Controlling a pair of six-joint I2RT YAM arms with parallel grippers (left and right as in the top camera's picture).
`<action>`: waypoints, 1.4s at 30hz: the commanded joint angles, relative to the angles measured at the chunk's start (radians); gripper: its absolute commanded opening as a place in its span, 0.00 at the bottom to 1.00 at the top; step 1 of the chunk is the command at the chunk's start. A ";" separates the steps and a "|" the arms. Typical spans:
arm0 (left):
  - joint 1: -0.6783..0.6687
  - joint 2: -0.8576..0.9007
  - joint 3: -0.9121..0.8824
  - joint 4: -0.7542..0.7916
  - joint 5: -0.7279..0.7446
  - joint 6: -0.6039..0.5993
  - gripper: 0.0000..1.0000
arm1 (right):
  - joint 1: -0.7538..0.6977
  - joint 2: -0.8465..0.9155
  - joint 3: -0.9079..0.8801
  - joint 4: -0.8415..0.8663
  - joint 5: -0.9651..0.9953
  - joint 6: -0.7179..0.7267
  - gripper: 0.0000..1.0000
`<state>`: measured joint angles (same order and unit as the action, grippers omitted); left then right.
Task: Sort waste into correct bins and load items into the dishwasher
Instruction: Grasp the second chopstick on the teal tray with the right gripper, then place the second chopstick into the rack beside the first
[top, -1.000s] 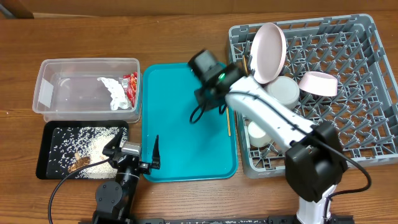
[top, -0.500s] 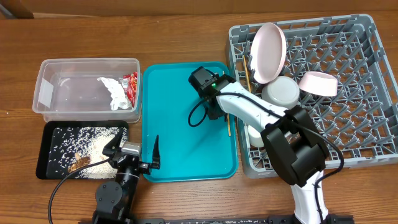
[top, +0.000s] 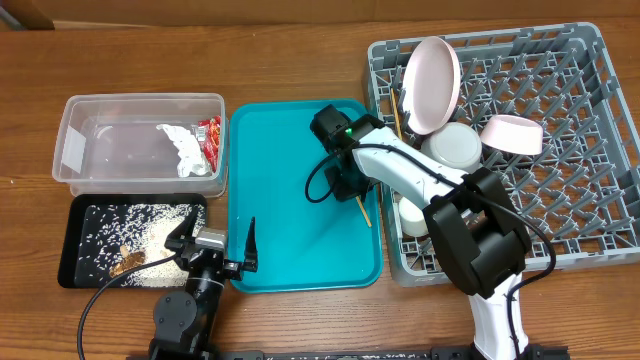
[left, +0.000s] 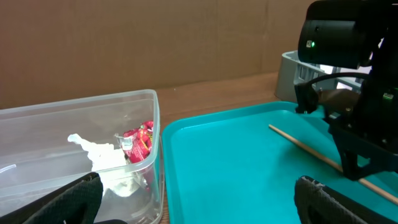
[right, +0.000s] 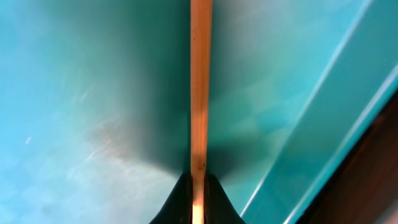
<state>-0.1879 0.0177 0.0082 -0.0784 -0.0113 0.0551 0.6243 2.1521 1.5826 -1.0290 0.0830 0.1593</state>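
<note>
My right gripper (top: 349, 188) is down on the teal tray, shut on a thin wooden chopstick (top: 364, 212). In the right wrist view the chopstick (right: 200, 93) runs straight up from between the closed fingertips of the right gripper (right: 198, 182). My left gripper (top: 216, 241) is open at the tray's front left corner, and nothing lies between its fingers in the left wrist view (left: 199, 205). The grey dishwasher rack (top: 590, 150) holds the plate (top: 432, 85), pink bowl (top: 512, 133), whitish bowl (top: 452, 148) and cup (top: 412, 215). Wrappers (top: 190, 148) lie in the clear tub (top: 80, 150). Rice (top: 150, 240) fills the black tray (top: 72, 262).
The teal serving tray (top: 280, 250) sits between the bins and the rack. A second thin stick (top: 396, 116) leans at the rack's left edge beside the plate. The right arm's cable (top: 318, 185) loops over the tray.
The right gripper dropped onto the tray's right side and closed on the chopstick, which now lies tilted. The left arm has not moved.
</note>
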 joint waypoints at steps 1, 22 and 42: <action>-0.002 -0.004 -0.003 0.000 0.011 -0.010 1.00 | 0.018 0.015 0.089 -0.045 -0.042 0.022 0.04; -0.002 -0.004 -0.003 0.000 0.012 -0.010 1.00 | -0.290 -0.085 0.402 -0.174 -0.005 -0.025 0.04; -0.002 -0.004 -0.003 0.000 0.011 -0.010 1.00 | -0.238 -0.346 0.418 -0.274 -0.115 -0.055 1.00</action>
<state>-0.1879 0.0177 0.0082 -0.0788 -0.0116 0.0551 0.3462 2.0045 1.9488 -1.3033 0.0212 0.1043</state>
